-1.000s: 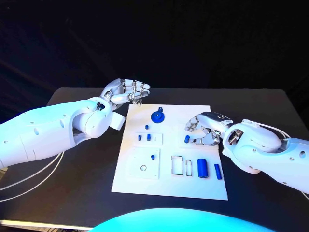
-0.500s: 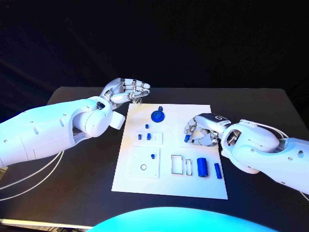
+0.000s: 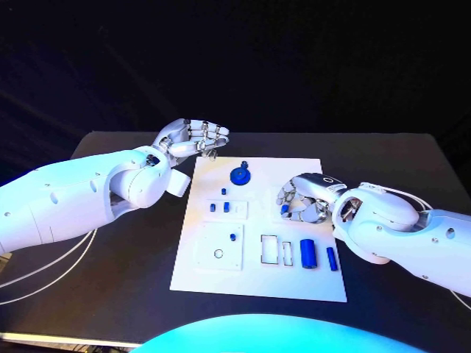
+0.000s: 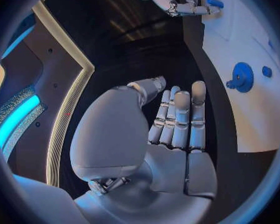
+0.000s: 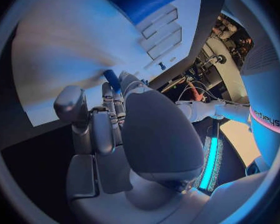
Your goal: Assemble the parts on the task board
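The white task board (image 3: 262,283) lies mid-table. My right hand (image 3: 305,197) hovers over its right half and reaches around a small blue peg (image 3: 285,212), seen between its fingertips in the right wrist view as the blue peg (image 5: 112,80). My left hand (image 3: 193,138) hangs off the board's far left corner, fingers curled, holding nothing; the left wrist view shows the left hand (image 4: 171,129) bare. On the board stand a round blue part (image 3: 240,176), several small pegs (image 3: 227,208), a blue cylinder (image 3: 307,254) and a thin blue bar (image 3: 332,259).
Two empty rectangular slots (image 3: 269,250) and a ring hole (image 3: 218,255) sit in the board's near half. Black table (image 3: 119,294) surrounds the board. My left forearm (image 3: 76,202) lies along the table's left side, with white cables (image 3: 45,276) beneath it.
My right hand has shifted slightly left over the board with the small blue peg not yet pinched. The left hand has not moved.
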Controlling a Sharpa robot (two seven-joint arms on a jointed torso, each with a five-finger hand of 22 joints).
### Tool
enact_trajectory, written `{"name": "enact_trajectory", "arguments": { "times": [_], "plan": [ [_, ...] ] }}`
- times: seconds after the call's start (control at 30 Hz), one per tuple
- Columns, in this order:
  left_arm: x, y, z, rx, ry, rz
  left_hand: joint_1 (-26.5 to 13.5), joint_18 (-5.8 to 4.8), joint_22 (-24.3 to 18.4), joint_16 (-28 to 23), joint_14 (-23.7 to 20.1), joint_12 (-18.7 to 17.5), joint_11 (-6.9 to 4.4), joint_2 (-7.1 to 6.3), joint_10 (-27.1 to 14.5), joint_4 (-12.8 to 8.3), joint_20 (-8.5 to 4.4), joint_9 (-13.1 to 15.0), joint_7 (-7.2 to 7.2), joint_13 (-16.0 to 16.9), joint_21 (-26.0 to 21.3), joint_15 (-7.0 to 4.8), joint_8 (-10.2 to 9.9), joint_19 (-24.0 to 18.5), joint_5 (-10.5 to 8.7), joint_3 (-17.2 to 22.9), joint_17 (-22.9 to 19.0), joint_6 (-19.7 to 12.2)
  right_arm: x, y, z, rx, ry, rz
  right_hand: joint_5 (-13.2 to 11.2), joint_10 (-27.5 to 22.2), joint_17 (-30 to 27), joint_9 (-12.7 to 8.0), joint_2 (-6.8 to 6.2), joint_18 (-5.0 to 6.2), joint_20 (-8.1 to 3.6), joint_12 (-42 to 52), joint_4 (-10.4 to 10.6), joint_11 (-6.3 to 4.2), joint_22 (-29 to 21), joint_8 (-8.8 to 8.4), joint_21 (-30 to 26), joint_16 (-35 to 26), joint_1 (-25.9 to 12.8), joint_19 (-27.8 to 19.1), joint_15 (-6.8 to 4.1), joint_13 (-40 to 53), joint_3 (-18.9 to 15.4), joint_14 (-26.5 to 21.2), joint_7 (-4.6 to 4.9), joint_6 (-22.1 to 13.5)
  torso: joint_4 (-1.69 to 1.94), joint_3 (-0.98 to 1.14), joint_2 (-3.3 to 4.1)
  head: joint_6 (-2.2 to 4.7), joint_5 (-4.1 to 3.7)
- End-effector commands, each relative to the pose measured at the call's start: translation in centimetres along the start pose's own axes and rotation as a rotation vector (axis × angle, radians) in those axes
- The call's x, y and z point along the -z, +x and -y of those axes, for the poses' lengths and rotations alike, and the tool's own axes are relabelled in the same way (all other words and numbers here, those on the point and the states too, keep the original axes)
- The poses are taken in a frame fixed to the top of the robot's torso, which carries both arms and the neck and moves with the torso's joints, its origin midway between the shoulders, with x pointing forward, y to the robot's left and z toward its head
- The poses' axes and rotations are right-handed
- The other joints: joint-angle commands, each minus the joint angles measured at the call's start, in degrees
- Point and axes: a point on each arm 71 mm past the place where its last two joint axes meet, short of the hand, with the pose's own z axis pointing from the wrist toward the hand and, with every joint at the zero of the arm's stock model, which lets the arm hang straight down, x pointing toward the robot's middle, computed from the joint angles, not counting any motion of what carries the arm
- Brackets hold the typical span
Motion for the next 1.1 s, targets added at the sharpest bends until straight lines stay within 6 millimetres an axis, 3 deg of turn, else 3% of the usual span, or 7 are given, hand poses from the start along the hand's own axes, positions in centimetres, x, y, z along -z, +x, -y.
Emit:
{"name": "enact_trajectory", "arguments": {
  "times": [0.03,0.1,0.13,0.23,0.37,0.5,1.1],
  "plan": [
    [0.0,0.3,0.1,0.007,0.0,-0.033,-0.44,0.84,-0.08,0.17,-0.28,0.3,-0.09,0.06,-0.4,-0.11,0.24,-0.09,0.15,-0.09,-0.3,-0.09,0.1,-0.2,-0.17,-0.4,0.0,-0.45,-0.1,0.4,0.0,0.013,0.002,-0.029,-0.4,1.56,0.06,0.1,0.96,-0.4,-0.21,0.55,-0.11,-0.43,2.29,0.65,0.56,0.23,-0.09,0.4,-0.65,0.08,1.7,1.36,-0.36,1.36,0.02,-0.04,-0.01,-0.12,0.03],
    [0.0,0.3,0.1,0.007,-0.001,-0.034,-0.44,0.84,-0.08,0.17,-0.28,0.3,-0.09,0.06,-0.4,-0.11,0.24,-0.09,0.15,-0.09,-0.3,-0.09,0.1,-0.2,-0.17,-0.4,0.0,-0.45,-0.1,0.5,0.0,0.018,0.004,-0.031,-0.69,2.41,0.13,0.24,1.32,-0.45,-0.42,0.58,-0.14,-0.72,2.5,0.97,0.85,0.26,0.06,0.52,-0.88,0.09,3.03,1.4,-0.62,2.09,0.02,-0.04,-0.03,-0.15,0.03],
    [0.0,0.3,0.1,0.007,-0.001,-0.034,-0.44,0.84,-0.08,0.17,-0.28,0.3,-0.09,0.06,-0.4,-0.11,0.24,-0.09,0.15,-0.09,-0.3,-0.09,0.1,-0.2,-0.17,-0.4,0.0,-0.45,-0.1,0.5,0.0,0.02,0.005,-0.033,-4.96,4.18,0.31,0.57,2.25,-0.56,-0.85,0.78,-0.35,-1.26,2.9,1.49,1.52,0.33,1.13,0.77,-1.43,0.24,6.12,1.48,-1.12,3.13,0.03,-0.05,-0.02,-0.17,0.02],
    [0.0,0.3,0.0,0.008,-0.002,-0.037,-0.44,0.84,-0.08,0.17,-0.28,0.3,-0.09,0.06,-0.4,-0.11,0.24,-0.09,0.15,-0.09,-0.3,-0.09,0.1,-0.2,-0.17,-0.4,0.0,-0.45,-0.1,0.6,0.0,0.027,0.008,-0.036,-6.61,5.69,0.49,1.26,3.29,-0.68,-1.32,0.54,-1.62,-1.65,3.42,2.06,2.1,0.4,2.71,0.96,-1.78,0.41,11.57,1.58,-1.19,3.59,0.04,-0.06,-0.03,-0.16,0.0],
    [0.0,0.3,0.0,0.009,-0.004,-0.04,-0.44,0.84,-0.08,0.17,-0.28,0.3,-0.09,0.06,-0.4,-0.11,0.24,-0.09,0.15,-0.09,-0.3,-0.09,0.1,-0.2,-0.17,-0.4,0.0,-0.45,-0.1,0.6,-0.1,0.039,0.012,-0.029,-8.35,7.04,0.53,2.93,1.41,-0.84,-1.43,-0.11,-5.42,-1.67,4.48,3.04,2.75,0.38,1.03,0.99,-1.84,0.87,20.53,1.62,-1.1,3.28,0.04,-0.04,-0.03,-0.16,0.02],
    [0.0,0.3,0.0,0.008,-0.004,-0.041,-0.44,0.84,-0.1,0.17,-0.35,0.35,-0.08,0.09,-0.48,-0.1,0.26,-0.08,0.16,-0.08,-0.34,-0.07,0.15,-0.21,-0.2,-0.44,-0.09,-0.5,-0.1,0.5,-0.2,0.042,0.01,-0.011,-9.92,7.93,0.56,4.04,0.96,-0.79,-1.58,-0.11,-7.86,-1.81,5.08,3.75,3.02,0.39,-1.64,1.0,-1.89,1.45,24.58,1.64,-0.96,3.3,0.03,-0.05,-0.03,-0.18,0.04],
    [-0.1,0.3,0.0,0.006,-0.004,-0.038,-0.41,0.84,-0.12,0.21,-0.33,0.42,-0.07,0.15,-0.55,-0.09,0.28,-0.07,0.17,-0.07,-0.37,-0.06,0.21,-0.21,-0.24,-0.47,-0.03,-0.55,1.4,-2.2,-3.3,-0.007,-0.099,0.117,-10.36,9.01,1.02,4.87,0.63,-1.07,-1.73,0.25,-9.59,-2.03,5.86,4.29,4.68,0.61,-3.15,1.47,-2.07,2.0,25.92,1.74,-1.0,3.35,-0.02,-0.05,-0.15,-0.14,0.05]
  ]
}}
